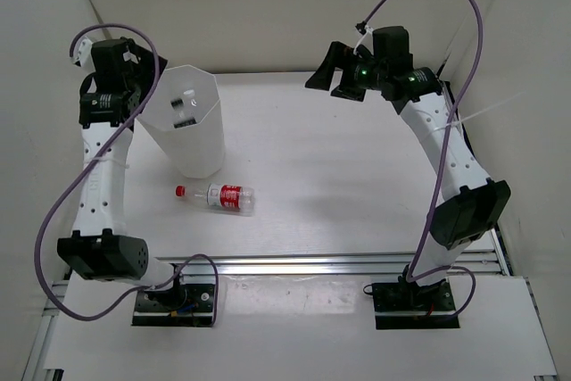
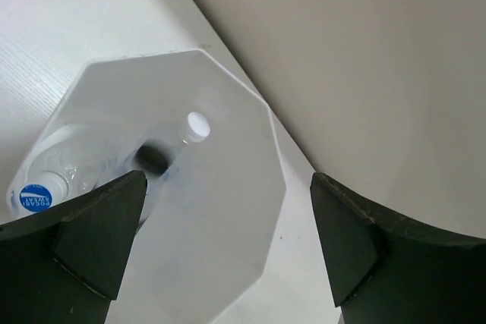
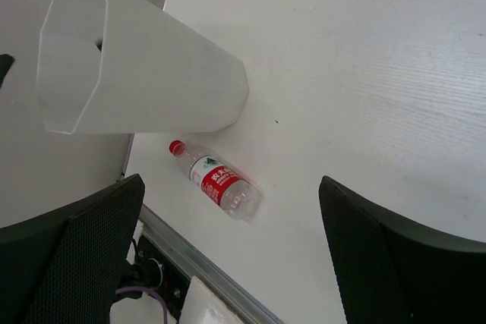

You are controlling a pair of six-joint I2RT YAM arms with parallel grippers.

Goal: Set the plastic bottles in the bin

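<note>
The tall white faceted bin stands at the back left of the table; it also shows in the left wrist view and the right wrist view. Bottles lie inside it: a blue-labelled one and a clear one with a white cap. The red-capped bottle with a red label lies on its side on the table in front of the bin, also seen in the right wrist view. My left gripper hangs open and empty above the bin's rim. My right gripper is open and empty, high at the back right.
White walls close in the table at the back and both sides. An aluminium rail runs along the near edge by the arm bases. Purple cables loop off both arms.
</note>
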